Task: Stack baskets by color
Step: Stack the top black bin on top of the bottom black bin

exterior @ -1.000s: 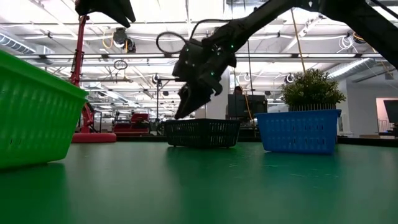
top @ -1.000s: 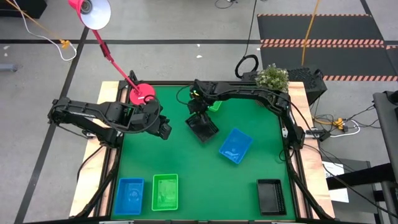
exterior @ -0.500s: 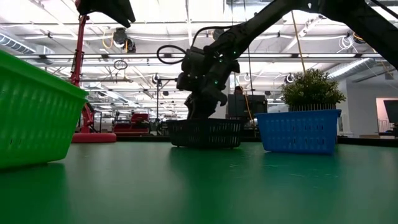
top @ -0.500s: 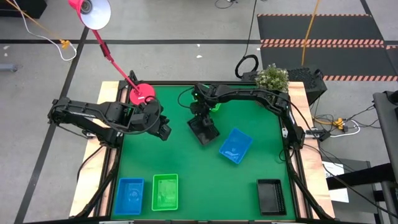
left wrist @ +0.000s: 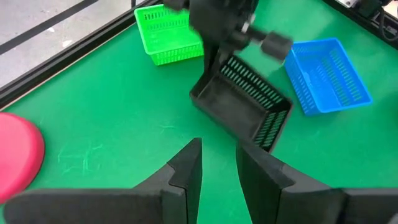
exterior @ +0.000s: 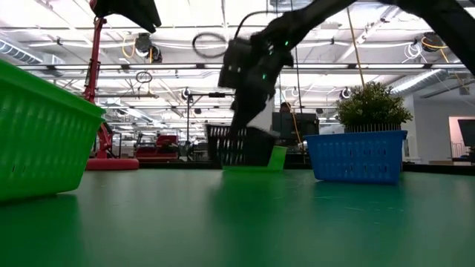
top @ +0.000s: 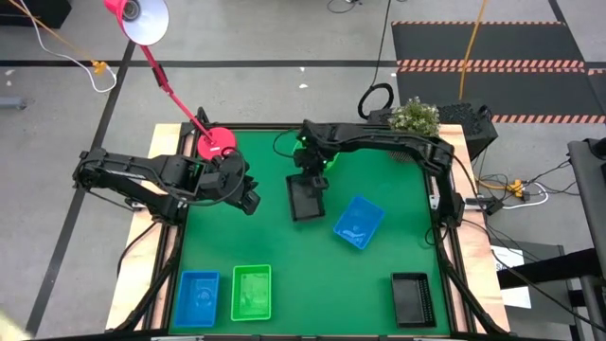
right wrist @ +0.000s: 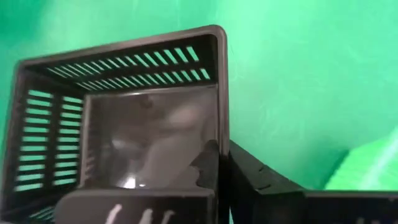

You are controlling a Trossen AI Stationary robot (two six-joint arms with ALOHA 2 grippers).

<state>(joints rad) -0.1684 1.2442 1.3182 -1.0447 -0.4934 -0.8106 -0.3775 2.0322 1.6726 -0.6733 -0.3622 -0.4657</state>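
A black basket sits mid-table with my right gripper shut on its far end; in the low view this basket stands tilted. Just beyond it a green basket rests on the mat. A blue basket lies to the right. Along the near edge stand a blue basket, a green one and a black one. My left gripper hovers open at the left, above the mat, with nothing between its fingers. My right gripper pinches the black basket's far end wall at its rim, one finger inside the basket and one outside. The fingers slant down from the far side. The held end is raised and the basket tilts; whether its near end touches the mat, I cannot tell.
A round pink lamp base stands at the far left, close to my left arm. A potted plant sits at the far right corner. Bare green mat lies between the middle baskets and the near row.
My right gripper has come down over the black basket's far wall, shut on it and risen a little. The basket has turned from diagonal to nearly square with the table, and its far end has tipped up, uncovering the green basket behind it in the low view.
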